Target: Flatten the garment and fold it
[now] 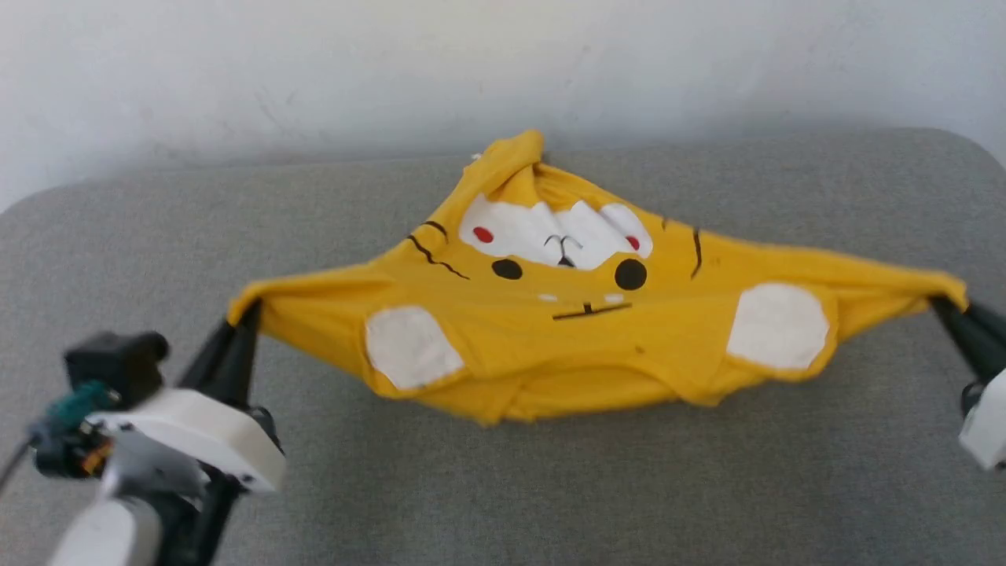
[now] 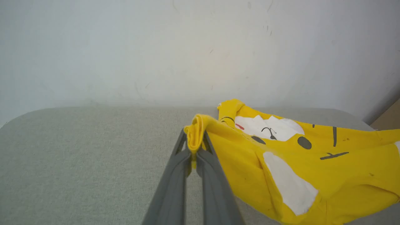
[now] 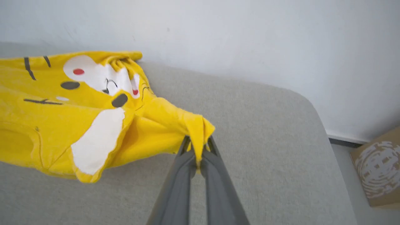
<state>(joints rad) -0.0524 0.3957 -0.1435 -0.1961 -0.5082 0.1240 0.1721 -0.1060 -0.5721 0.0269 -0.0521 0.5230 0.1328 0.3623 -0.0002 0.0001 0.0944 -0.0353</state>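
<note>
**Asker:** Where is the garment?

**Describer:** A bright yellow T-shirt hangs stretched wide across a grey, fabric-covered tabletop with rounded corners. A pale wall stands just behind it. The shirt forms a broad, shallow diamond. Its two side corners are pulled outward and raised. Its far end is bunched into a small peak near the wall, and its near edge sags low in the middle.

**Asker:** What is printed on it?

**Describer:** A cartoon face. There is a crumpled white patch with two red dots, two round black eyes below it, and a thin black line under those. A large white oval sits on each side, lower down. Short black stripes mark the cloth to either side of the face.

**Asker:** What are the arms doing?

**Describer:** The left end effector has its two dark fingers closed tight on the shirt's left corner. In the left wrist view, a fold of yellow cloth pokes out above the fingertips. The right end effector is likewise clamped on the right corner, with cloth draped over its fingertips in the right wrist view.

**Asker:** Does the shirt touch the tabletop?

**Describer:** The far peak appears to rest on it. I cannot tell whether the sagging near edge touches it.

**Asker:** Anything else?

**Describer:** A cardboard box sits on the floor, beyond the tabletop's right corner.
</note>
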